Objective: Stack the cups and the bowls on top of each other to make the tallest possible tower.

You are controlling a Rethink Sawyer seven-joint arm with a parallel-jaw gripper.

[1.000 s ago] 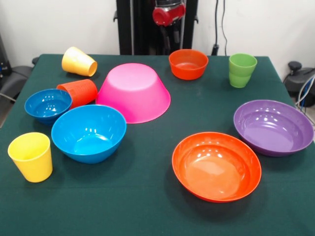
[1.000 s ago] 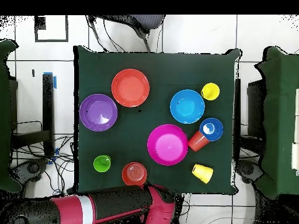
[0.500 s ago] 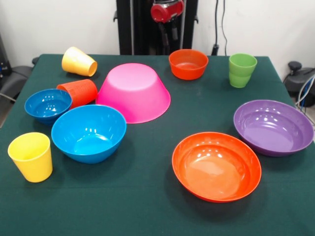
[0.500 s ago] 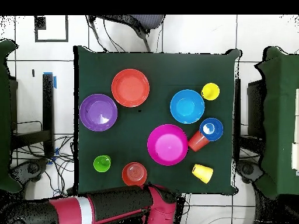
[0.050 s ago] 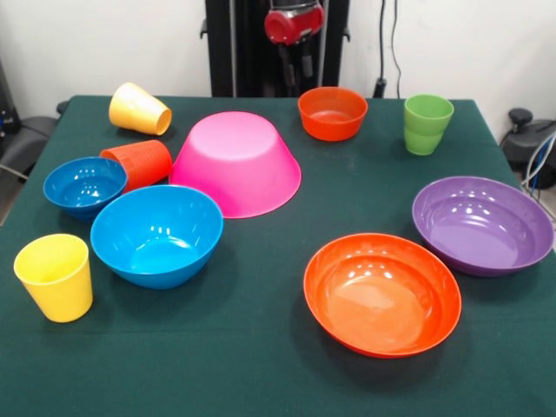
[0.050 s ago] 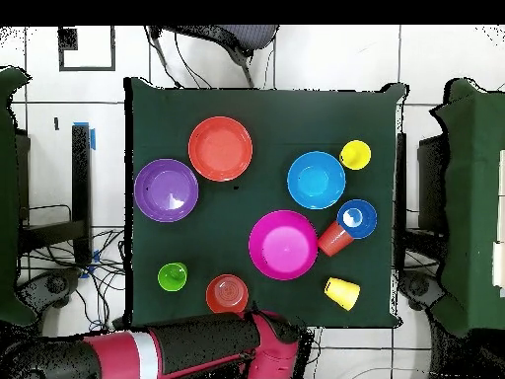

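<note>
The claw [image 5: 297,62] shows in the front view only as dark parts hanging under the red wrist housing at the top edge, above and behind the small orange bowl [image 5: 332,113]; whether it is spread or pressed together cannot be told. In the overhead view the red and black arm [image 6: 187,347] lies along the tabletop's [image 6: 247,118] near edge and covers the claw entirely. The small orange bowl stands upright, nearest the claw, with the green cup [image 5: 426,123] upright well to its side. The large pink bowl [image 5: 236,162] rests upside down near the tabletop's middle; nothing sits on it, so no tower exists. The orange-red cup [image 5: 139,163] lies on its side, touching the pink bowl's rim and partly hidden behind the small blue bowl [image 5: 84,185]; only the overhead view shows its open mouth turned toward that bowl. One yellow cup [image 5: 138,109] lies tipped near the far corner; the other yellow cup [image 5: 55,276] stands upright at the front edge. The medium blue bowl [image 5: 157,234] stands just beside the small blue bowl. The wide shallow orange bowl [image 5: 382,293] and wide shallow purple bowl [image 5: 482,224] sit close together, apart from the rest. A chair [image 6: 222,37] is cut off at the overhead view's top.
</note>
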